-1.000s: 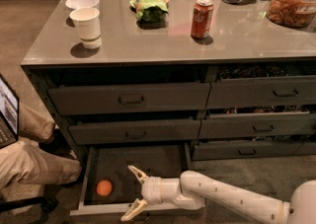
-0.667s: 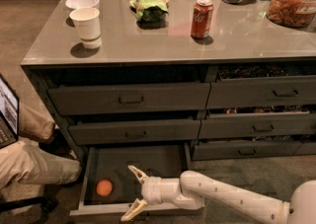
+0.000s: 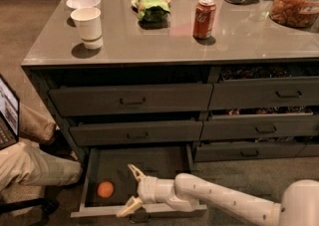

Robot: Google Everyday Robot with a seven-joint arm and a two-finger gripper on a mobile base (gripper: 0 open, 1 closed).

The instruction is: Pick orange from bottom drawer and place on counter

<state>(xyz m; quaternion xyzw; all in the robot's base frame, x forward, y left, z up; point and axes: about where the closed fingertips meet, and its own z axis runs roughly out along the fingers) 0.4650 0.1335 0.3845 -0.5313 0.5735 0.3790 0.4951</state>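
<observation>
The orange (image 3: pixel 105 189) lies at the left of the open bottom drawer (image 3: pixel 154 163), alone on its dark floor. Just right of it hovers the gripper (image 3: pixel 130 190), fingers spread wide, touching nothing. The white arm (image 3: pixel 219 199) reaches in low from the right, its base cut off. The counter (image 3: pixel 164 46) holds a cup (image 3: pixel 85 27), a can (image 3: pixel 204 18) and a jar (image 3: pixel 294 3) cut by the edge.
</observation>
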